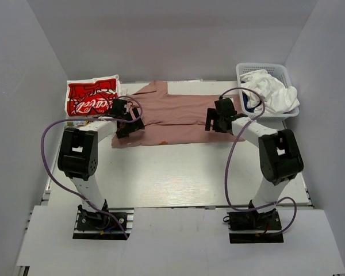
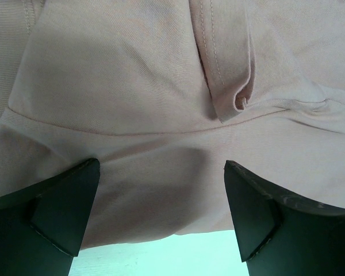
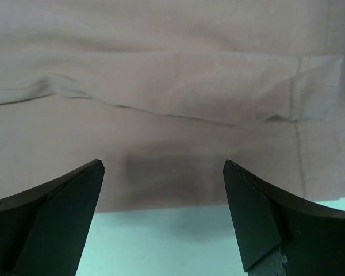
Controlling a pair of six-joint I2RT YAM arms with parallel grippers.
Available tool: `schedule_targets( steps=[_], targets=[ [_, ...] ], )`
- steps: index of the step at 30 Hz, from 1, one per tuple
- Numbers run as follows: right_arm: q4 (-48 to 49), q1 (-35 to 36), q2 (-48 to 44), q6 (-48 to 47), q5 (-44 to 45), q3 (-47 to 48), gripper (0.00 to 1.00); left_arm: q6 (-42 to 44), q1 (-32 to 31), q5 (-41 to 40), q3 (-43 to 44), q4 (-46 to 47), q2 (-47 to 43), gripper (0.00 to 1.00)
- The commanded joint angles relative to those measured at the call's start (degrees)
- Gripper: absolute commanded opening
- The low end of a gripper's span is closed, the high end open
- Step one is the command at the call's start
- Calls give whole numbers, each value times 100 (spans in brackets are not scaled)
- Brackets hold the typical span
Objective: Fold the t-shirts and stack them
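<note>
A dusty pink t-shirt (image 1: 175, 115) lies partly folded at the back middle of the table, a small orange print near its front edge. My left gripper (image 1: 128, 127) hovers open over its left front corner; the left wrist view shows pink cloth (image 2: 161, 103) with a folded sleeve, and nothing held between the fingers. My right gripper (image 1: 214, 123) hovers open over the right end; the right wrist view shows the hem (image 3: 178, 167) and a fold of the shirt's body. A folded red t-shirt with white script (image 1: 92, 98) lies at the back left. White cloth with some navy (image 1: 273, 95) fills the basket.
A white plastic mesh basket (image 1: 241, 70) stands at the back right. Grey enclosure walls surround the table on three sides. Purple cables loop from each arm over the table. The near half of the white table (image 1: 172, 178) is bare.
</note>
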Motion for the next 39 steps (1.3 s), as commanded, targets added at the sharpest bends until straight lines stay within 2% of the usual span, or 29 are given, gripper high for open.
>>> schedule_targets(
  steps=[1, 5, 8, 10, 12, 13, 15, 17, 20, 25, 29, 34, 39],
  targets=[
    [-135, -146, 400, 68, -33, 390, 90, 66, -11, -72, -191, -509, -130, 100],
    [-128, -181, 884, 217, -44, 786, 90, 119, -11, -72, -86, -570, -130, 100],
    [566, -260, 1025, 226, 62, 865, 90, 171, -11, -72, -85, -570, -130, 100],
    [874, -348, 1367, 253, 334, 1407, 90, 172, -11, -72, -85, -570, -130, 100],
    [744, -453, 1970, 331, 553, 2117, 90, 172, -11, -72, -85, -570, -130, 100],
    [316, -515, 2131, 349, 572, 2705, 90, 172, 41, -72, -85, -570, -130, 100],
    [67, -585, 2544, 385, 581, 3122, 90, 233, 42, -72, -32, -570, -130, 100],
    [-144, -603, 2511, 385, 563, 3353, 90, 233, 42, -72, 28, -623, -130, 100],
    [30, -612, 1984, 428, 405, 2520, 90, 233, 42, -72, 169, -623, -130, 100],
    [540, -577, 809, 473, 1, 458, 90, 286, -11, -72, 521, -571, -183, 100],
    [716, -586, 551, 525, -122, -39, 90, 286, -11, 103, 600, -456, 27, 100],
    [480, -586, 445, 736, -184, -557, 90, 85, -64, 235, -163, -508, -15, 100],
    [321, -559, -441, 1149, -333, -1901, 90, -363, -64, 104, -1603, -931, -752, 100]
  ],
)
